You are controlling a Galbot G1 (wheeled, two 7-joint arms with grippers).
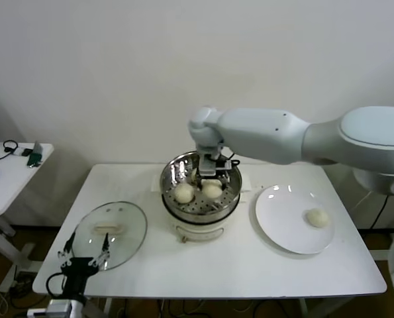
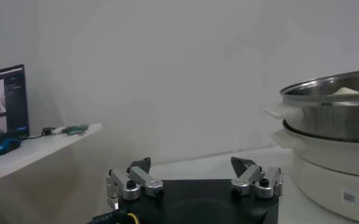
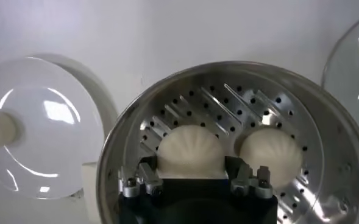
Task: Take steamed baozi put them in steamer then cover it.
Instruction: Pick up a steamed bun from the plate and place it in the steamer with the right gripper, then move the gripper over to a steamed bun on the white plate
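Note:
The steamer (image 1: 231, 196) stands on its white cooker base (image 1: 198, 232) at mid-table. One baozi lies in it. My right gripper (image 1: 210, 173) reaches down into the steamer. In the right wrist view its fingers (image 3: 147, 172) press both sides of one baozi (image 3: 190, 149) being lowered to the perforated bottom, with the other baozi (image 3: 270, 155) beside it. One more baozi (image 1: 317, 217) lies on the white plate (image 1: 283, 222). The glass cover (image 1: 109, 233) lies flat at the table's left. My left gripper (image 1: 84, 255) is open and empty, just in front of the cover.
A white side table (image 1: 8, 172) with small devices stands to the left. The left wrist view shows my open left gripper (image 2: 191, 167), the steamer's rim (image 2: 331, 100) to one side and a laptop screen (image 2: 5, 100) on the side table.

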